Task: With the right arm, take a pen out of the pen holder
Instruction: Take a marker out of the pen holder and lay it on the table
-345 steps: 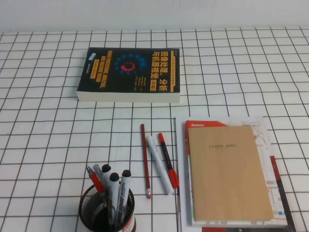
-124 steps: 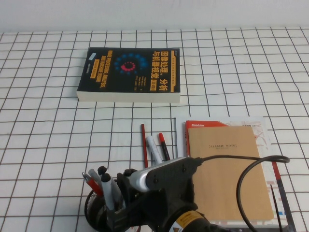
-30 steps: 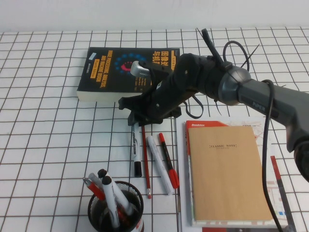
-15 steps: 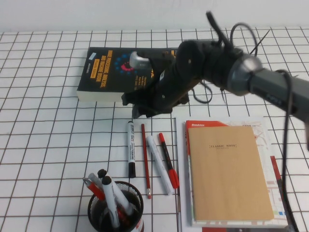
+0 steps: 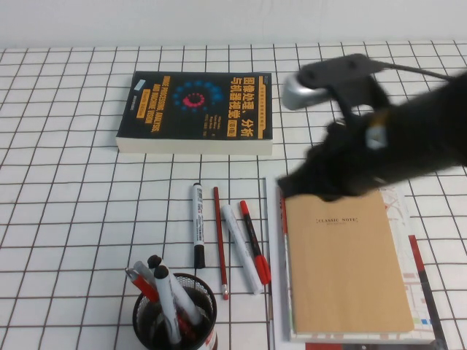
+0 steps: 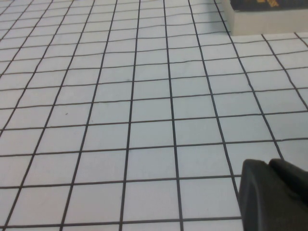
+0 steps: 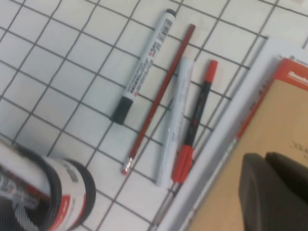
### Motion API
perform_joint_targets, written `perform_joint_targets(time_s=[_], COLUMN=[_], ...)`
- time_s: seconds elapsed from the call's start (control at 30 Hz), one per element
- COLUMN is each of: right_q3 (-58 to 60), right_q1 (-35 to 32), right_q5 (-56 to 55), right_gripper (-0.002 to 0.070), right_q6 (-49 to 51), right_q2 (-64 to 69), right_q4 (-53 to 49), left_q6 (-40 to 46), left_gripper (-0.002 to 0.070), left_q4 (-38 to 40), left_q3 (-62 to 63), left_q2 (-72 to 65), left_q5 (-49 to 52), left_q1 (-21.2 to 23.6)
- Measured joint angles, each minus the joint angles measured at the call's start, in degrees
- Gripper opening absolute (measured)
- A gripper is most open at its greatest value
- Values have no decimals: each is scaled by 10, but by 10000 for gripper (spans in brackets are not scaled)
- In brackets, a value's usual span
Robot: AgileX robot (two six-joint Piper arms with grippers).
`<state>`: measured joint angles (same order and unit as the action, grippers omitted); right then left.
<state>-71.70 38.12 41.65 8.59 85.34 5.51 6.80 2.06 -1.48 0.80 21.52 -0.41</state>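
A black mesh pen holder (image 5: 175,310) stands at the table's front edge with several markers in it; its rim also shows in the right wrist view (image 7: 45,192). A white marker with a black cap (image 5: 197,224) (image 7: 143,65) lies flat on the cloth, left of a red pencil (image 5: 220,242). My right gripper (image 7: 267,164) is shut and holds nothing; it hovers over the tan notebook's (image 5: 343,262) left side. In the high view my right arm (image 5: 379,138) is blurred. My left gripper (image 6: 269,168) is shut above bare checked cloth.
A white pen (image 5: 241,248) and a red pen (image 5: 255,242) lie between the pencil and the notebook. A dark book (image 5: 197,109) lies at the back left. Papers (image 5: 419,270) stick out under the notebook.
My right gripper let go of the white marker, which stays on the cloth beside the pencil. The arm swung away from the book to the right, over the notebook, and the fingers closed.
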Motion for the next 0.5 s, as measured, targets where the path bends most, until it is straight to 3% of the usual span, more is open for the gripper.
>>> perform_joint_targets(time_s=[0.3, 0.5], right_q3=[201, 282], right_q1=[0, 0], right_q5=[7, 96], right_gripper=[-15, -15], right_q6=[0, 1], right_q2=[-288, -482], right_q4=[-18, 8], left_q6=[0, 0], left_gripper=[-4, -4], left_q4=[0, 0], left_q3=[0, 0], left_q2=[0, 0], left_q5=[0, 0], left_q1=[0, 0])
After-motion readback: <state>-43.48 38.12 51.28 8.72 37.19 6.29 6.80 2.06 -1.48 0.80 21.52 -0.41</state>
